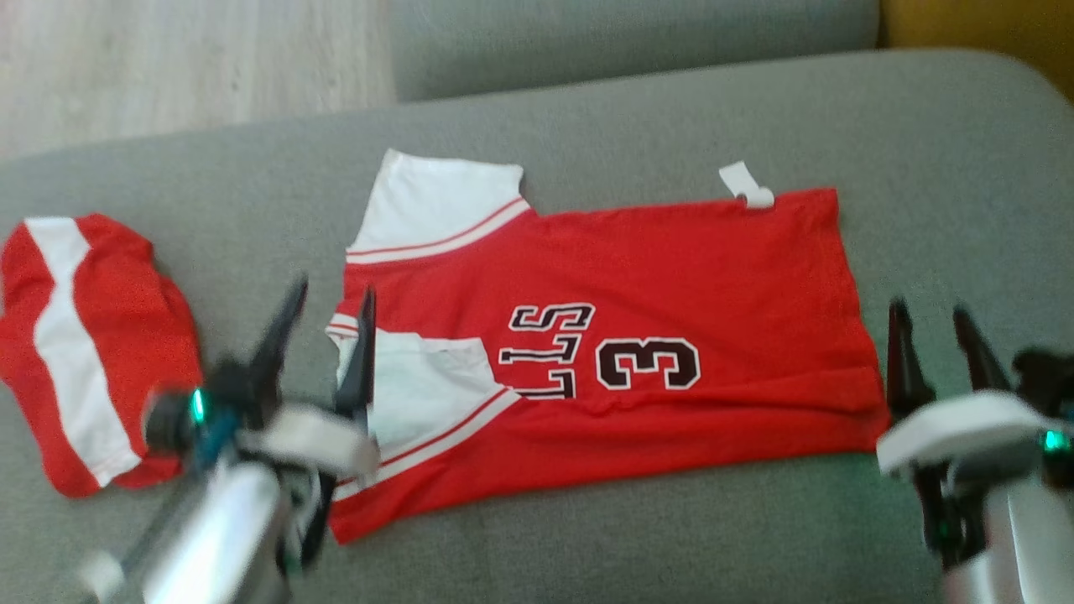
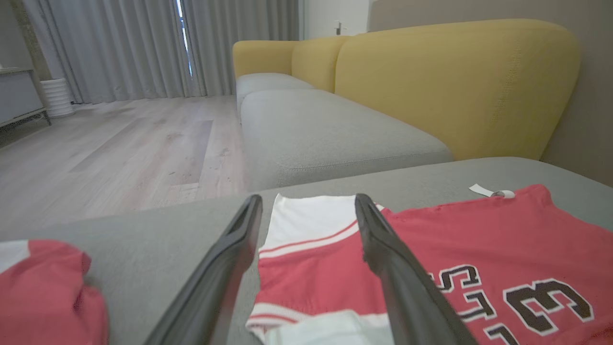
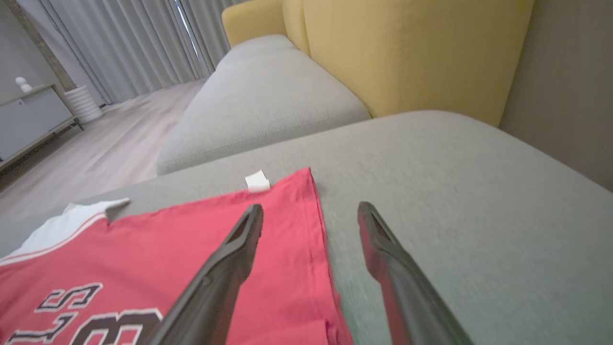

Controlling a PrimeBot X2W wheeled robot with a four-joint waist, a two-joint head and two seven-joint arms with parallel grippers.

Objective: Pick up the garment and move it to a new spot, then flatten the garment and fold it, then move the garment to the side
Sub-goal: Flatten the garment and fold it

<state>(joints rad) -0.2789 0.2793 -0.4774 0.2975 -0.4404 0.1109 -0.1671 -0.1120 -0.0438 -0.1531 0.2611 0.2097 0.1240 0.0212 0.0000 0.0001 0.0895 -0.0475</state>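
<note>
From left: a spare red garment (image 1: pixel 84 352) lies bunched on the grey cushion (image 1: pixel 671 545). My left gripper (image 1: pixel 332 289), fingers apart, hovers over the sleeve end of the red jersey (image 1: pixel 671 277), which lies flat mid-cushion. My right gripper (image 1: pixel 929 310), also spread, hangs just off its hem. A shallow pinch could catch one layer and skew the fold.

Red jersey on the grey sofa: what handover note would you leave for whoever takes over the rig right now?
Left gripper: open, empty, at the sleeve end of the red number-3 jersey with white sleeves.
Right gripper: open, empty, just off the hem end.
The jersey lies spread flat on the grey sofa cushion; its near sleeve looks folded in. A second red-and-white garment lies to its left.
Left to do: finish folding, then move it aside.
</note>
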